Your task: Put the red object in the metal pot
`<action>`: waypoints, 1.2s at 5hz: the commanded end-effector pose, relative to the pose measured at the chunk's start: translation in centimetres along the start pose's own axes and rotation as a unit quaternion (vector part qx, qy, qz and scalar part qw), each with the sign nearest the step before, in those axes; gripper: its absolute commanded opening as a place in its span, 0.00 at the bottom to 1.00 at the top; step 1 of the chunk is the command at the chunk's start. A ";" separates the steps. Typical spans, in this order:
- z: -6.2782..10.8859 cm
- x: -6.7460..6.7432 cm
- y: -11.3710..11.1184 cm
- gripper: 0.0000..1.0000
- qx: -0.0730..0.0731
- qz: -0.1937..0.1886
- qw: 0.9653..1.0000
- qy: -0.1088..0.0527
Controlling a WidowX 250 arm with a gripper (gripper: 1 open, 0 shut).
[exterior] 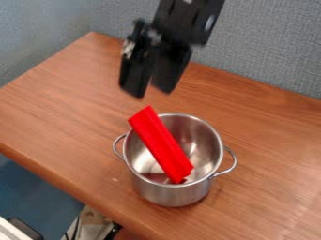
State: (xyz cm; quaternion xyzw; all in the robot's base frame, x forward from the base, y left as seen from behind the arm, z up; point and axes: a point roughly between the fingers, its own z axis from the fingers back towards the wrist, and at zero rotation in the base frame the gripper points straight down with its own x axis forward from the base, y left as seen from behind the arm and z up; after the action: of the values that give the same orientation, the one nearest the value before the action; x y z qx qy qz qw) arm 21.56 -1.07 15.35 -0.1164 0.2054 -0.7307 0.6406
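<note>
The gripper (148, 75) is smeared by motion blur, but its jaws still show as two separate fingers with an open gap between their tips. The arm (189, 19) above it runs out of the top edge. The lower end of the red bar (160, 142) sinks inside the pot (175, 159), and whether it touches the bottom is hidden by the wall. The worktop (63, 94) is cut off at the left and right edges. Below its front edge, pale shapes at the bottom of the picture are too blurred to name.
</note>
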 end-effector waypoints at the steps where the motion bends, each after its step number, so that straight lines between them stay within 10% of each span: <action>1: -1.1 -1.2 -1.0 1.00 0.034 -0.034 0.999 0.010; 2: -1.3 -2.2 -0.3 1.00 0.031 -0.041 0.998 0.026; 4: -0.3 -1.8 0.1 1.00 0.024 -0.015 1.000 -0.003; 6: -1.0 -3.0 2.1 1.00 0.013 -0.077 0.997 0.000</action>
State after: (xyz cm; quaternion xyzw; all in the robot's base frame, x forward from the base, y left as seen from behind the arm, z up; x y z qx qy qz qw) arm 22.78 1.43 12.99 -0.1411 0.1984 -0.7781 0.5791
